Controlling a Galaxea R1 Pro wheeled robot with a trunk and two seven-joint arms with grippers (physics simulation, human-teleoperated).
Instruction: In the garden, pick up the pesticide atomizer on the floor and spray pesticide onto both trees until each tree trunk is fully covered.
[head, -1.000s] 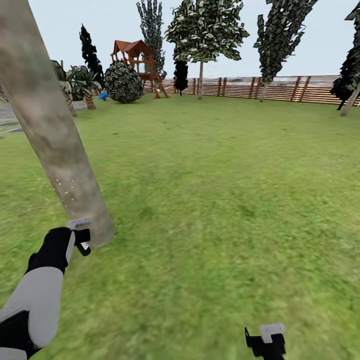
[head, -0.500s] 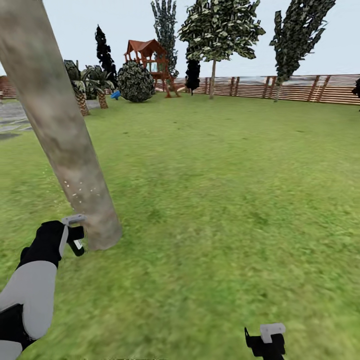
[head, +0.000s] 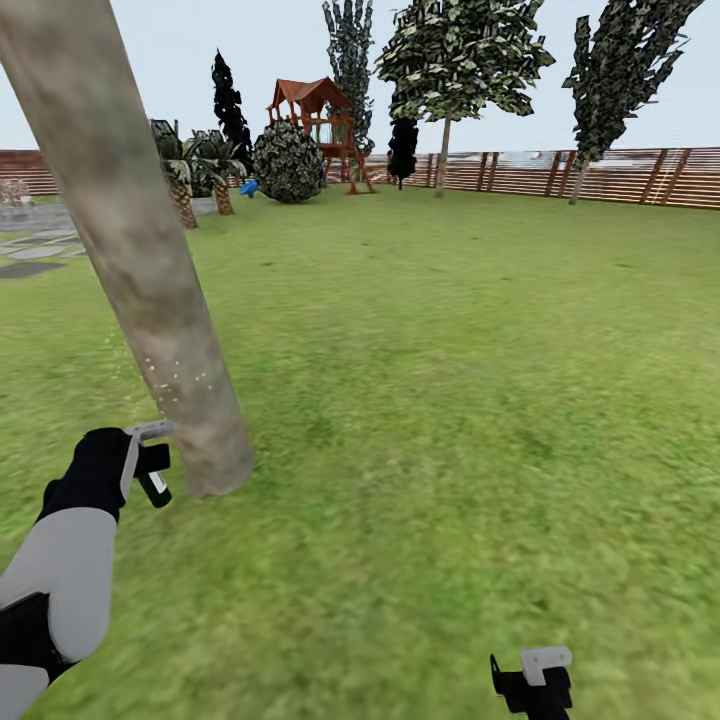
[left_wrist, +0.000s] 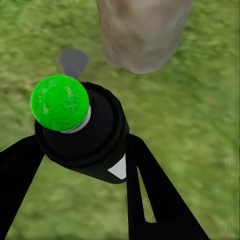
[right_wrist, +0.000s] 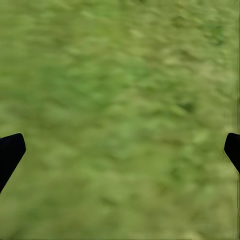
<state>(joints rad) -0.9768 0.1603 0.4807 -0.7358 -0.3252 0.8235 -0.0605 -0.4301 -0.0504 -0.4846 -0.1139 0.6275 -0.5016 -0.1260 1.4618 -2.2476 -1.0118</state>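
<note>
A thick mottled grey-brown tree trunk (head: 150, 290) leans across the left of the head view, and its base (left_wrist: 142, 35) stands in the grass. Fine white pesticide specks (head: 176, 376) dot the trunk low down. My left gripper (head: 150, 462) hangs just left of the trunk base, shut on the pesticide atomizer (head: 155, 485). In the left wrist view the atomizer (left_wrist: 95, 137) is a black bottle with a bright green cap and a white patch, clamped between my dark fingers (left_wrist: 150, 200). My right gripper (head: 530, 680) is low at the front right, open over bare grass (right_wrist: 120, 100).
The lawn (head: 450, 380) stretches wide to a brown slatted fence (head: 600, 175). A thin bare-trunked tree (head: 443, 150) stands far back by the fence, near a wooden playhouse (head: 320, 125), a round bush (head: 288, 162) and palms (head: 180, 185). Grey paving (head: 30, 250) lies far left.
The whole view has swung, so the scenery shifts to the right. My left gripper stays beside the trunk base with the atomizer. The right gripper holds its place.
</note>
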